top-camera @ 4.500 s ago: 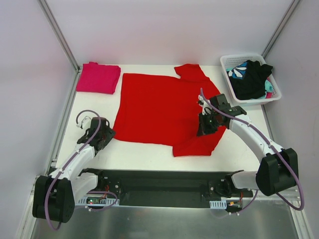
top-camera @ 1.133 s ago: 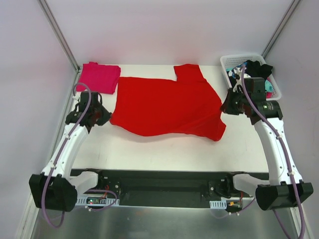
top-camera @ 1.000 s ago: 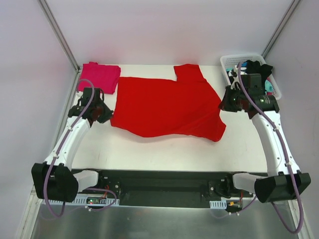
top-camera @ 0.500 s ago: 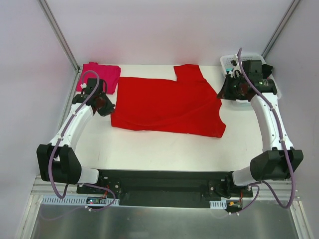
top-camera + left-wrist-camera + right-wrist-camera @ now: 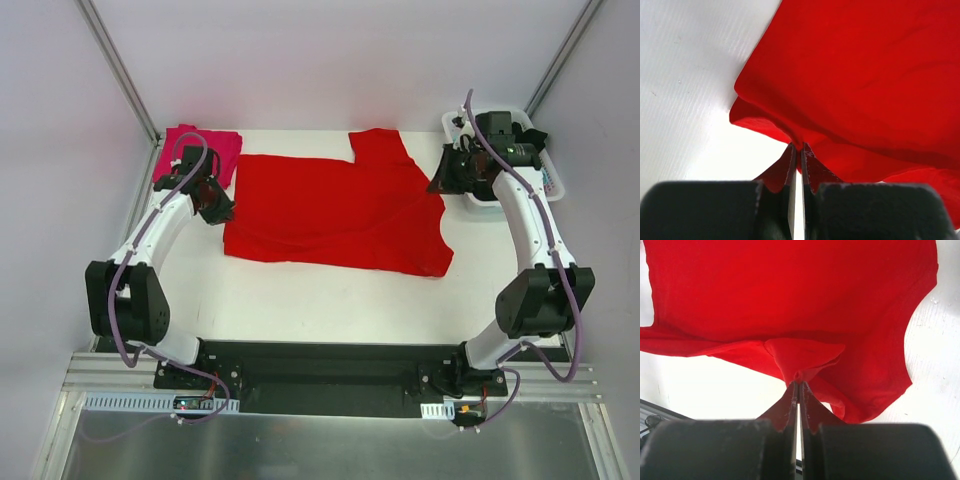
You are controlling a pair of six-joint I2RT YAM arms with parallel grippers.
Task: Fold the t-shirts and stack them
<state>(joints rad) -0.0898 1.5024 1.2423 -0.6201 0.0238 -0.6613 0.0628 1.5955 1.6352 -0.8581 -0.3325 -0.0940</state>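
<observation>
Left gripper (image 5: 797,150), right gripper (image 5: 798,386) each clamped on red t-shirt (image 5: 330,212) edge bunched at tips. Shallow pinch: cloth could be lost under uneven pull, fold skewed.

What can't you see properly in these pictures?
- Basket, top view: the right arm covers most of it, so what's inside is unclear.
- Pink shirt, top view: the left arm hides part of it.
- Red shirt, both wrist views: cut off by the picture edges.
- Left hand, right hand: in the top view too small to show their grip.
</observation>
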